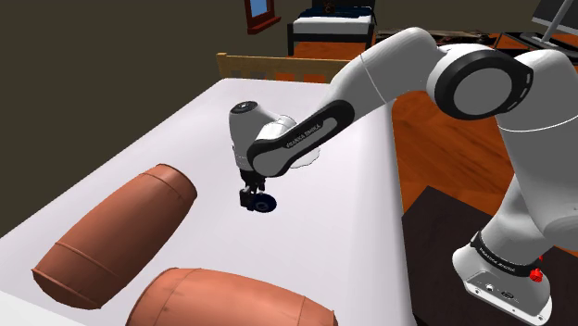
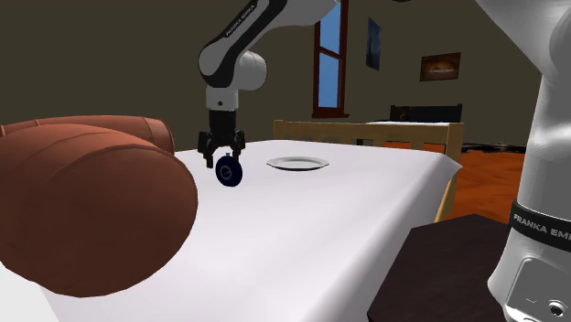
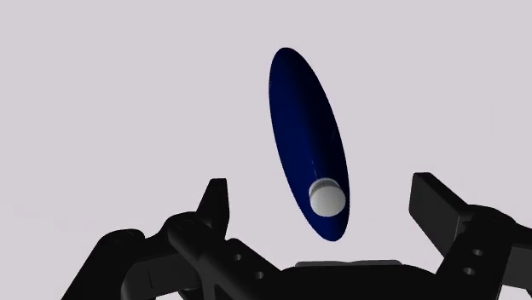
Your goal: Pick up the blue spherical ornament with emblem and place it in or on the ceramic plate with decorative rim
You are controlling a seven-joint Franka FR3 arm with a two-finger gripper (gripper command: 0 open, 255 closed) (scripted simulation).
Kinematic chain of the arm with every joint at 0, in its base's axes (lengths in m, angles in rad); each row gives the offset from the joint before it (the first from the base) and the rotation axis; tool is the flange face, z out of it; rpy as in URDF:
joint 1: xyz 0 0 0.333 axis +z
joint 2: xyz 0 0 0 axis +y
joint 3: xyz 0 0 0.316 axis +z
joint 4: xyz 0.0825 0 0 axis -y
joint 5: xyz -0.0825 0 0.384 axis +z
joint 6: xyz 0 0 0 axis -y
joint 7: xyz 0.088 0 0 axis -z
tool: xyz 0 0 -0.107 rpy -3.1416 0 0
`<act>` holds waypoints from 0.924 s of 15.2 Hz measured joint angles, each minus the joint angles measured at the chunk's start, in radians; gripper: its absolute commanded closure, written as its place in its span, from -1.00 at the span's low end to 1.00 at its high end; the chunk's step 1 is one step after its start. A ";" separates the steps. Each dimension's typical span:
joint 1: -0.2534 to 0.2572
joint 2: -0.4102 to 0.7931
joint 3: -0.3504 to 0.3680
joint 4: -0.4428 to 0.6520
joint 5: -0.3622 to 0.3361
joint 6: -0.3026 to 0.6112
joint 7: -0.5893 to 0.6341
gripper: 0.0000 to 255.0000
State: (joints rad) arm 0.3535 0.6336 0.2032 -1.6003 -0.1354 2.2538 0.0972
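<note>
The black gripper (image 3: 320, 183) points down over a bed (image 1: 306, 241) covered in a plain white sheet. Its fingers (image 3: 217, 200) are released and stand wide apart. Between them sits the ornament (image 3: 303, 128), a dark blue, flattened round body seen nearly edge-on, with a small pale grey cap (image 3: 326, 197) at the end nearest the hand. Neither finger touches it, so it is not held. In the shoulder view the ornament (image 1: 264, 205) shows just beside and slightly below the fingertips of the gripper (image 1: 249, 198). In the second exterior view it (image 2: 230, 173) hangs right under the gripper (image 2: 222, 158), close above or on the sheet; which of these, I cannot tell. The plate (image 2: 296, 164), shallow and pale with a darker rim line, lies flat on the sheet farther along the bed, toward the wooden bed end (image 2: 366, 133), well apart from the ornament. Two large reddish-brown bolsters (image 1: 116, 236) lie on the near part of the bed, on the shoulder view's left of the gripper.
</note>
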 measured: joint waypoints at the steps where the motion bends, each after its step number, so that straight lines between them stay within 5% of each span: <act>1: 0.000 0.001 0.000 0.000 0.000 0.001 0.000 -1.00; 4: 0.000 0.002 0.000 0.000 0.000 0.002 0.000 -1.00; 5: 0.000 0.002 0.000 0.000 0.000 0.002 0.000 1.00; 14: 0.000 0.001 -0.001 0.001 -0.001 0.002 0.001 1.00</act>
State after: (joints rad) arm 0.3535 0.6345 0.2023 -1.5989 -0.1362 2.2554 0.0978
